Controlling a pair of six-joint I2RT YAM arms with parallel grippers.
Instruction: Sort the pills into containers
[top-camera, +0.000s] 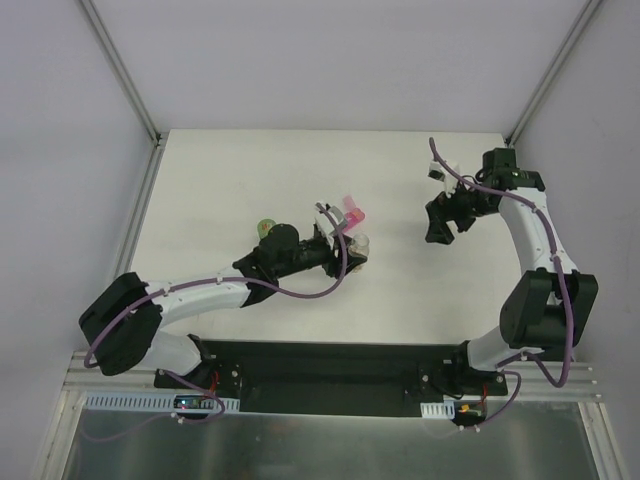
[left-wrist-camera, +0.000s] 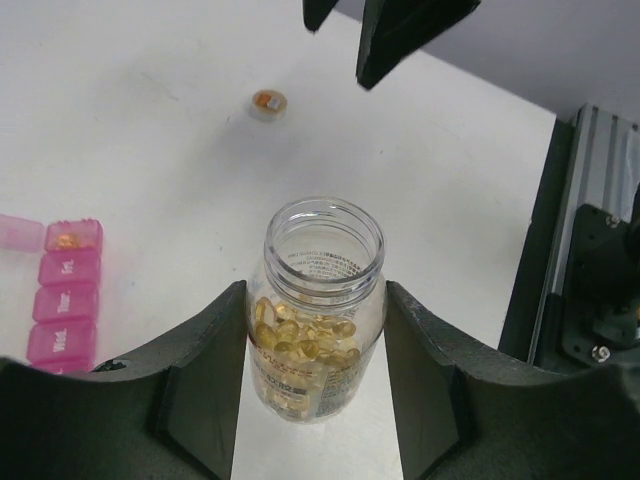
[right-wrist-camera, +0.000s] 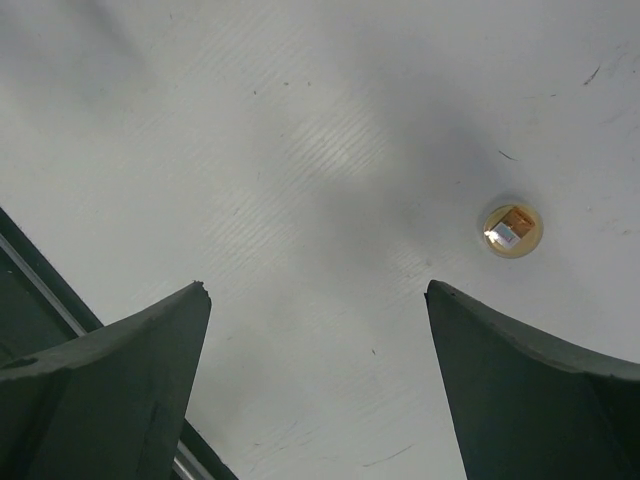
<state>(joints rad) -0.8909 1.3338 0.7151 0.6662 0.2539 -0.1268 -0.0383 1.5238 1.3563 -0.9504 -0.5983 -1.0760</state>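
Top external shows the bench (top-camera: 250, 170) with the left gripper (top-camera: 340, 245) near its middle, clamped on the uncapped clear bottle (left-wrist-camera: 322, 300). The pink organizer (top-camera: 352, 212) lies just beyond toward the far edge, and the right gripper (top-camera: 440, 228) hangs spread and empty nearer the right edge. The likeliest trouble is an over-steep tip dumping many pills (left-wrist-camera: 305, 335) from the bottle across several compartments (left-wrist-camera: 66, 270), or the smooth bottle twisting between the fingers. The small loose cap (right-wrist-camera: 512, 230) near the right gripper could also get knocked away.

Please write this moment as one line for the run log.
left gripper: shut on uncapped bottle | pills: inside bottle | right gripper: open, empty | pink organizer: one lid open
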